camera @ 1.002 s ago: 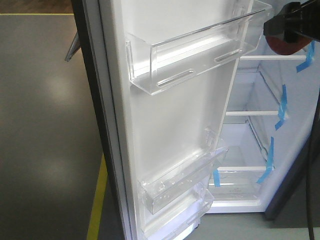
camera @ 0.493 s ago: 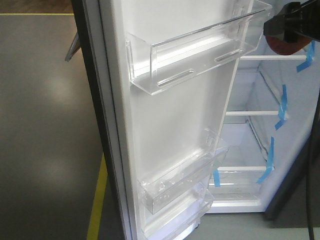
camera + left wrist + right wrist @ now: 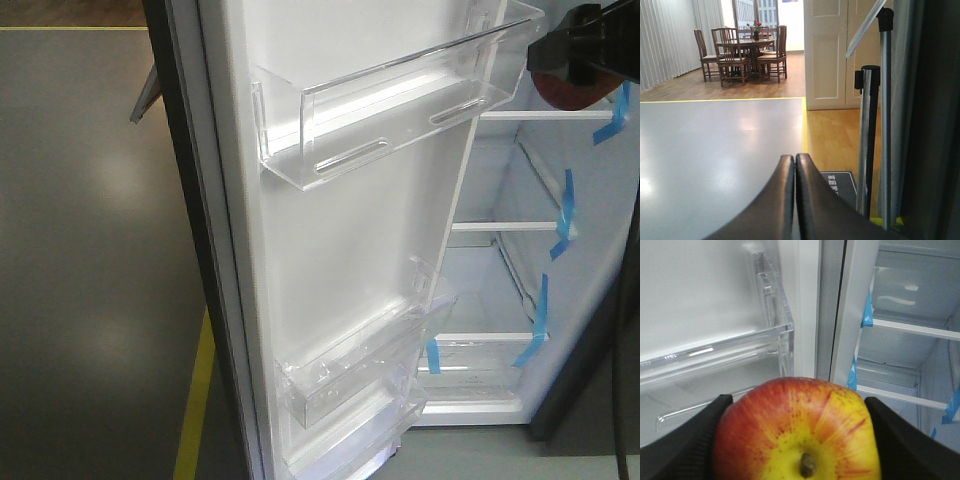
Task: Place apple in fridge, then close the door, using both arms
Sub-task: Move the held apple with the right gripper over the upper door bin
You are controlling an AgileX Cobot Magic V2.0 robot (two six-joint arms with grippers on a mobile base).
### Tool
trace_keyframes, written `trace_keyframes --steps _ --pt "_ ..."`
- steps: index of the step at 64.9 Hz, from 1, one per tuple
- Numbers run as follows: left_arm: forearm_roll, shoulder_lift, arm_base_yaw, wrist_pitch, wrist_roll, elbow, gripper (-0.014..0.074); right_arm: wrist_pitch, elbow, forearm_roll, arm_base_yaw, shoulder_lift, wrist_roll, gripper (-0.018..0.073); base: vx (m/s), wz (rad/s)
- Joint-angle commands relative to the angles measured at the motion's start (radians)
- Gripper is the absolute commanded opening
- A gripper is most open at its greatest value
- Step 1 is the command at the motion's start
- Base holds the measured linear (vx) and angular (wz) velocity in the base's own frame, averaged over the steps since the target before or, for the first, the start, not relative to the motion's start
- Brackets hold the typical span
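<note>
The right gripper [image 3: 796, 440] is closed onto the apple [image 3: 796, 425], its two dark fingers [image 3: 687, 440] pressed against the left and right sides of the fruit, which fills the gap between them. The apple's yellow stem end faces the wrist camera, with red streaks running over its top. In the front-facing view the same gripper sits at the top right, with the red of the apple showing just under it, at the height of the upper door bin [image 3: 390, 110] and in front of the fridge [image 3: 500, 290] opening. The apple is not yet on any shelf

The door [image 3: 350, 230] stands wide open, its white lining and clear bins facing the camera, and a lower bin [image 3: 345, 375] sits near its bottom. Inside the fridge, white shelves [image 3: 505, 227] are marked with strips of blue tape [image 3: 567, 200] along the right wall

The left gripper [image 3: 794, 165] has its fingers pressed together with nothing between them. It points away from the fridge over a grey floor [image 3: 715, 145], towards a dining table with chairs [image 3: 740, 50] far off. A yellow floor line [image 3: 195, 400] runs left of the door
</note>
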Motion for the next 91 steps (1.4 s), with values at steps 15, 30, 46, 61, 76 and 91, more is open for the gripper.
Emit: trace_keyframes --steps 15,30,46,61,76,91 --pt "-0.001 -0.016 -0.003 -0.071 -0.009 0.028 -0.0006 -0.072 -0.032 0.021 -0.007 -0.035 -0.003 0.0084 0.00 0.00" --pt "-0.001 -0.016 -0.003 -0.071 -0.009 0.028 -0.0006 -0.072 -0.032 0.028 -0.007 -0.035 -0.001 0.0084 0.00 0.00" --pt "-0.001 -0.016 -0.003 -0.071 -0.009 0.028 -0.0006 -0.107 -0.032 0.029 -0.007 -0.148 -0.001 0.0084 0.00 0.00" --pt "-0.001 -0.016 -0.003 -0.071 -0.009 0.028 -0.0006 -0.312 -0.034 0.189 -0.006 -0.238 -0.033 0.0084 0.00 0.00" --pt "-0.001 -0.016 -0.003 -0.071 -0.009 0.028 -0.0006 -0.172 -0.133 0.569 -0.006 -0.132 -0.397 0.0084 0.00 0.00" --pt "-0.001 -0.016 -0.003 -0.071 -0.009 0.028 -0.0006 -0.011 -0.278 0.752 -0.006 0.047 -0.500 0.0084 0.00 0.00"
